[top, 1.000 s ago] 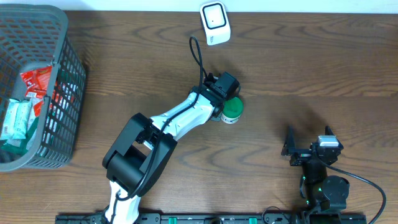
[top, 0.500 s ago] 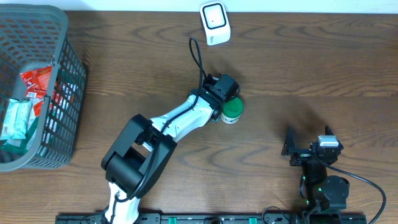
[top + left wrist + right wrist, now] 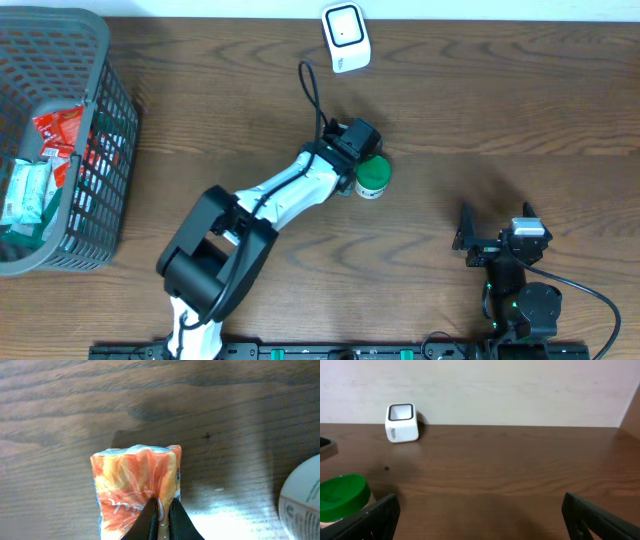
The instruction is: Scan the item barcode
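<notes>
our left pincer (image 3: 162, 517) is clenched on a fold of the orange packet (image 3: 135, 480), which reaches ahead of the tips over the bench (image 3: 225, 405). we judge it light, soft and crinkly, with slippery film, so the seam or edge is a surer hold than the puffy middle. a green-lidded jar (image 3: 300, 497) sits just right of the pincer. the scanner (image 3: 346, 37) stands farther ahead. our right pincer (image 3: 497, 225) rests released, well apart.

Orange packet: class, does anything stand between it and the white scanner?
Nothing visible does: only bare table lies between the orange packet and the scanner; the green-lidded jar sits on the packet's other side.
</notes>
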You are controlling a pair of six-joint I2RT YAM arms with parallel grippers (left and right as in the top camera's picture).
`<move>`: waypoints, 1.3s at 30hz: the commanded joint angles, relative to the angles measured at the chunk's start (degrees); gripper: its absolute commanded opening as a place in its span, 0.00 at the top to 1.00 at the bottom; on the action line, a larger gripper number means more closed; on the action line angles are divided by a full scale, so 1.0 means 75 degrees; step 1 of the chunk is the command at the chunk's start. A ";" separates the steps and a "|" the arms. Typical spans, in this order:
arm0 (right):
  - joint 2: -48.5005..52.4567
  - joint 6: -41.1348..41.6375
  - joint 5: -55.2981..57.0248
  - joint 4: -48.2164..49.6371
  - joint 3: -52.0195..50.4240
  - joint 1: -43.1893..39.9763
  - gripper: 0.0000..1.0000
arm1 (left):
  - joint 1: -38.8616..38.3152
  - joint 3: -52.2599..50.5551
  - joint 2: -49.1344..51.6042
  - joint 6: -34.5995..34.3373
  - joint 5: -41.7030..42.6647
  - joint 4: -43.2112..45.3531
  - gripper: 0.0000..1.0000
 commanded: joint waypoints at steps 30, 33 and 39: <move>-0.0012 0.0076 -0.0038 -0.0029 -0.0012 0.0009 0.01 | 0.3072 -0.1734 -0.1402 -0.1230 0.8542 0.3209 0.93; -0.0012 0.0073 -0.0038 -0.0029 -0.0012 0.0009 0.01 | 0.3072 -0.2095 -0.1387 -0.1291 0.8437 0.3838 0.93; -0.0012 0.0076 -0.0038 -0.0029 -0.0012 0.0009 0.01 | 0.3066 -0.2285 -0.1192 -0.1309 0.7915 0.3966 0.93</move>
